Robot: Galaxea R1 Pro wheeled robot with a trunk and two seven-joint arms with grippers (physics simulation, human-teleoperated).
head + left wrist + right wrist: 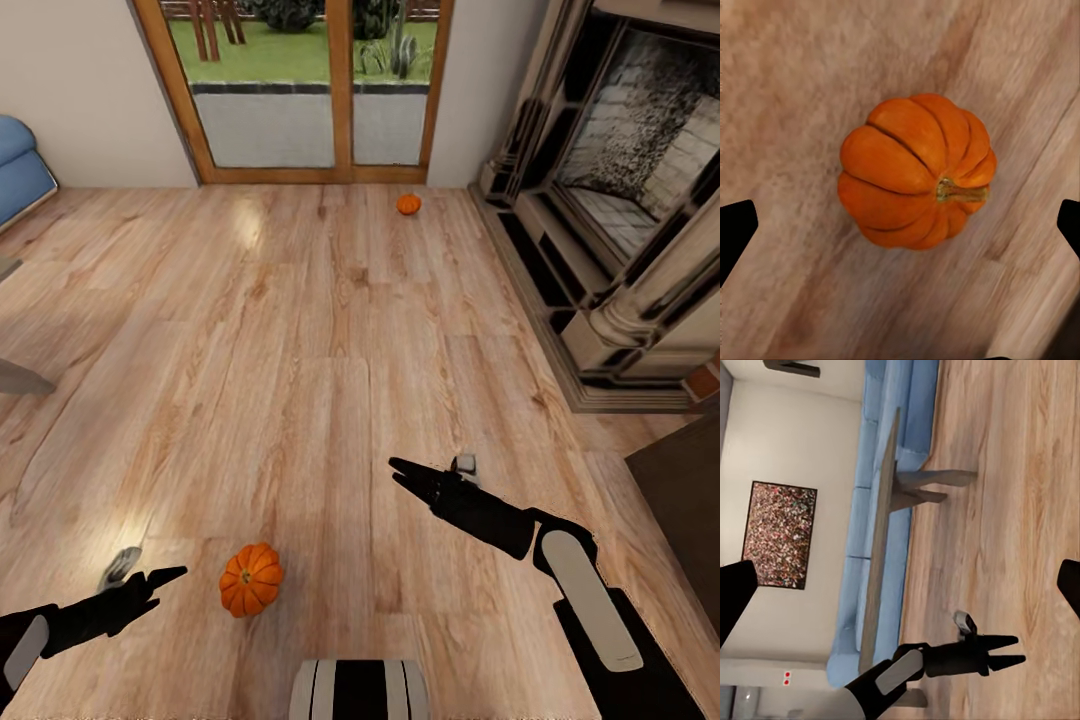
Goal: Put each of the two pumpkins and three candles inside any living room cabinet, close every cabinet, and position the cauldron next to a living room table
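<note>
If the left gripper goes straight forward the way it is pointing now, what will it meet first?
Most likely the near pumpkin on the wood floor: it sits centred between the open left gripper fingertips in the left wrist view, though depth is uncertain.

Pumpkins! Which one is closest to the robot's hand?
The big-looking pumpkin on the floor right beside the left gripper at the bottom of the head view. The other pumpkin sits far off by the glass door.

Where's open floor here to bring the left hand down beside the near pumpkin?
Bare planks lie all round the near pumpkin, wide between it and the right hand. The left hand hangs open just beside it. Floor stays bare up to the far pumpkin by the glass door. It is crowded along the fireplace.
</note>
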